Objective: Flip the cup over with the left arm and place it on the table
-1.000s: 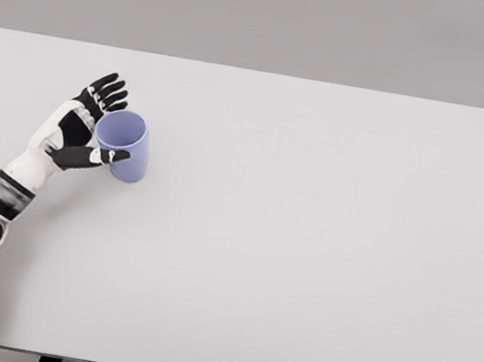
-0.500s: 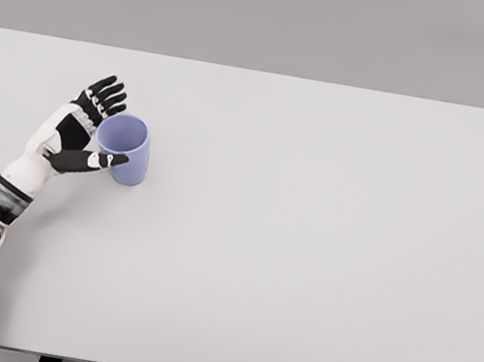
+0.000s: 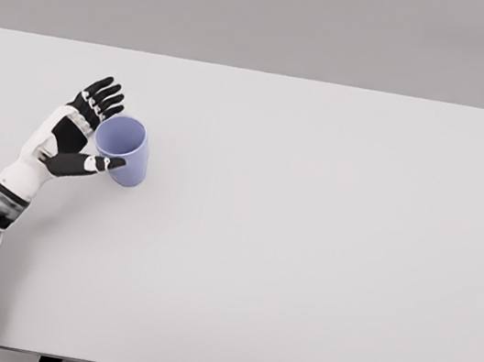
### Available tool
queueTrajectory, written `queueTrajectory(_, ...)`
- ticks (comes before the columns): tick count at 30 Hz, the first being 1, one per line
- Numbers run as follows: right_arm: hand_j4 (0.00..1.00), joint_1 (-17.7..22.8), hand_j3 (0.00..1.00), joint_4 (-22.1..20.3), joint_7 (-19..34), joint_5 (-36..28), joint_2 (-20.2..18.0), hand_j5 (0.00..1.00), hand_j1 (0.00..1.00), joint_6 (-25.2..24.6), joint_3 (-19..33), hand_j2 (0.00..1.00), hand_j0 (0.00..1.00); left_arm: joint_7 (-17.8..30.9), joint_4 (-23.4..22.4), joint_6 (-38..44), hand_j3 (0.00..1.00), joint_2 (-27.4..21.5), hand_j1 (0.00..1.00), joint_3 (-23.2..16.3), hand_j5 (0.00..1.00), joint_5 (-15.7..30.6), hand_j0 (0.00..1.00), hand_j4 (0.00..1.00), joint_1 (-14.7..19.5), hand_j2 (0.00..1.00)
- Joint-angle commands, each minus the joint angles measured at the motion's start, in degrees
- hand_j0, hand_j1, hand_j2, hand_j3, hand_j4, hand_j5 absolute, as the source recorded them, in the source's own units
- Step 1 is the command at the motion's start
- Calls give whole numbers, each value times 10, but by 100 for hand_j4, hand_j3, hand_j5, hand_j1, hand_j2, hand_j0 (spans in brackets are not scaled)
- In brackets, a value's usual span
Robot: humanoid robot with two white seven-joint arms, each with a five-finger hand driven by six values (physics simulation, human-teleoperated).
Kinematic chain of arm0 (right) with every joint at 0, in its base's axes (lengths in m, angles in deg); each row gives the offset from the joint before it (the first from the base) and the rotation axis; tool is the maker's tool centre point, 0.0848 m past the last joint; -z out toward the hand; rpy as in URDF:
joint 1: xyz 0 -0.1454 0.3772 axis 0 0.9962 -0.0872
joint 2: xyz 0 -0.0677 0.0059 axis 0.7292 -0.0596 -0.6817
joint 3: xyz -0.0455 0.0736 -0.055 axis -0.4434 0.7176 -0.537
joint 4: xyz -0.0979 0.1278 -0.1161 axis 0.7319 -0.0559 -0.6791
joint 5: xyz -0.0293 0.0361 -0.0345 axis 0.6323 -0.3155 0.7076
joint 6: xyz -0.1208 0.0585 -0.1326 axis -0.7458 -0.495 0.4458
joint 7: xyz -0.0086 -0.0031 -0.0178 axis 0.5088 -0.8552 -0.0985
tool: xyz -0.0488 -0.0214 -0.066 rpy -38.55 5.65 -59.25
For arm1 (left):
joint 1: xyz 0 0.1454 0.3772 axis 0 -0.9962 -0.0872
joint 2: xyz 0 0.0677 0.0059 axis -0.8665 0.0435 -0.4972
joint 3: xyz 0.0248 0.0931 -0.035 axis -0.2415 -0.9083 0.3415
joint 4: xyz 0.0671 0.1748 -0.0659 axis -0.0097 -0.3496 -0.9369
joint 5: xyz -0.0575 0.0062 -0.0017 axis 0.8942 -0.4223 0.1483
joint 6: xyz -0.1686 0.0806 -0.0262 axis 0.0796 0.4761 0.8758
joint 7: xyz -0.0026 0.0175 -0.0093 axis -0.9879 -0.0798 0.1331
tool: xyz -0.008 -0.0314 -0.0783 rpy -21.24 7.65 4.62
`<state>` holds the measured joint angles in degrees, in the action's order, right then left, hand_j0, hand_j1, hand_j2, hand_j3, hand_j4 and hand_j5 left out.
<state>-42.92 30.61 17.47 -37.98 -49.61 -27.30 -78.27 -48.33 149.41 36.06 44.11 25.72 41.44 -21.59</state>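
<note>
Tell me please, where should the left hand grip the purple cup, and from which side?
Grip the purple cup around its side wall, probably mid-height, coming from its left, where the left hand already waits open. The cup stands upright, mouth up, with no handle, so the round wall suits a wrap of thumb and fingers.

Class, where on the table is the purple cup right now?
The cup stands upright on the table's left side, just right of the open left hand.

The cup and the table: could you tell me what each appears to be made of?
The cup looks like matte lavender plastic: uniform colour, thin rim, no glare. The table appears a smooth, matte pale-grey laminate or painted board, featureless; being a render, both are guesses.
</note>
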Motion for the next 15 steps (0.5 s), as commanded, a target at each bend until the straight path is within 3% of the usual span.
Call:
queueTrajectory(1,100,0,100,0,0,0,0,100,100,0,0,100,100,0,2,0,100,-1,100,1,100,3,100,100,0,100)
queueTrajectory(10,100,-1,100,0,0,0,0,100,100,0,0,100,100,0,41,-1,100,-15,100,21,100,4,100,100,-25,100)
queueTrajectory(15,100,0,100,0,0,0,0,100,100,0,0,100,100,0,72,-1,100,-51,100,37,100,4,100,100,-51,100)
